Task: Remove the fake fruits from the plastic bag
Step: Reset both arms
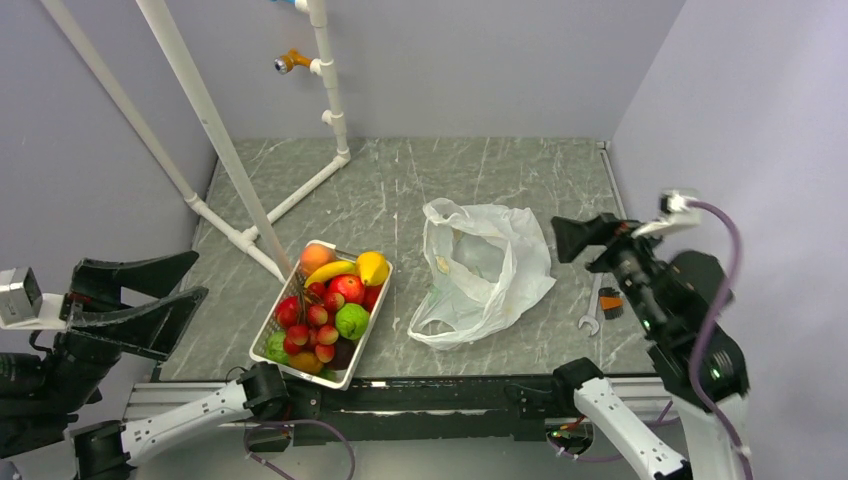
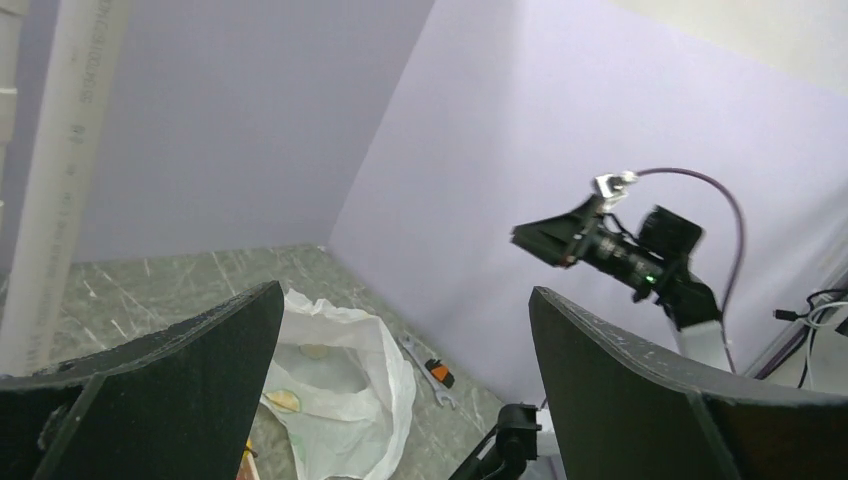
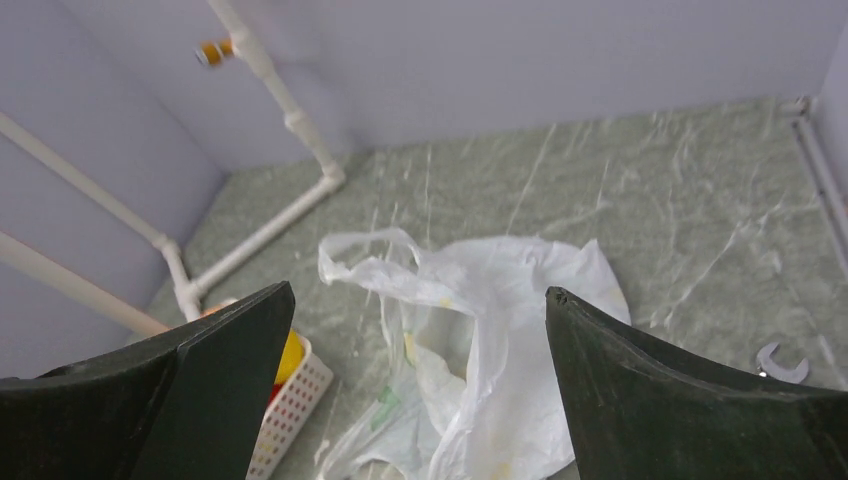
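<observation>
The fake fruits lie in a white mesh basket left of centre: a yellow banana, a yellow-orange round fruit, a green round fruit and red strawberry-like fruits. The plastic bag lies crumpled and flat to the right of the basket, and no fruit shows inside it. My left gripper hovers open off the table's left edge, holding nothing. My right gripper hangs open above the bag's right side, also holding nothing. The bag shows between the right fingers, apart from them.
A peach and a red apple share the basket. A wrench and a small orange-black tool lie right of the bag. A white pipe frame stands at the back left. Purple walls enclose the table.
</observation>
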Motion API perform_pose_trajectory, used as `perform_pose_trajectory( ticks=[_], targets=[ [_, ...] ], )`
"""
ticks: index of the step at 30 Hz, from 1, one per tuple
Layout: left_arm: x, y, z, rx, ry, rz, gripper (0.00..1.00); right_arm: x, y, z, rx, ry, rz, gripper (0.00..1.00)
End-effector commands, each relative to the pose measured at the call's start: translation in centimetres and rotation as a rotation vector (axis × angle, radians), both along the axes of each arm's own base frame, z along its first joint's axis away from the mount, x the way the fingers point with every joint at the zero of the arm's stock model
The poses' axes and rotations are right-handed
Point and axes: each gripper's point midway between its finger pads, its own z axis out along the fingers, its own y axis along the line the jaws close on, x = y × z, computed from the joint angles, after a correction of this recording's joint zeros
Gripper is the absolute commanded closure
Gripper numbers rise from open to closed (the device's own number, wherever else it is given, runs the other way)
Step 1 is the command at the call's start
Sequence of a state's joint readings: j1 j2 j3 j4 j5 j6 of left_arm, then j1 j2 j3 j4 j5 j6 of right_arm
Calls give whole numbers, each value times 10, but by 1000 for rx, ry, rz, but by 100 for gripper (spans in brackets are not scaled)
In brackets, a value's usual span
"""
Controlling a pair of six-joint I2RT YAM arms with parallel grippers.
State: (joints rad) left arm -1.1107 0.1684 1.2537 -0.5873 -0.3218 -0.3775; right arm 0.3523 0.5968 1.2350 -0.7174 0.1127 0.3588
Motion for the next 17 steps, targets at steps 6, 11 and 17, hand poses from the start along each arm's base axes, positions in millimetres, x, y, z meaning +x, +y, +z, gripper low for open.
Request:
perform_pose_trajectory(
  ticks=[6, 11, 17],
  targets=[
    [31, -23, -9, 116, 100, 93, 1, -49, -54, 36, 39, -105, -194, 0],
    [35, -33, -11, 131, 104, 90, 1, -59, -59, 38, 66, -114, -207, 0],
    [46, -39, -24, 151, 140, 130, 1, -64, -50, 36, 54, -147, -145, 0]
  ],
)
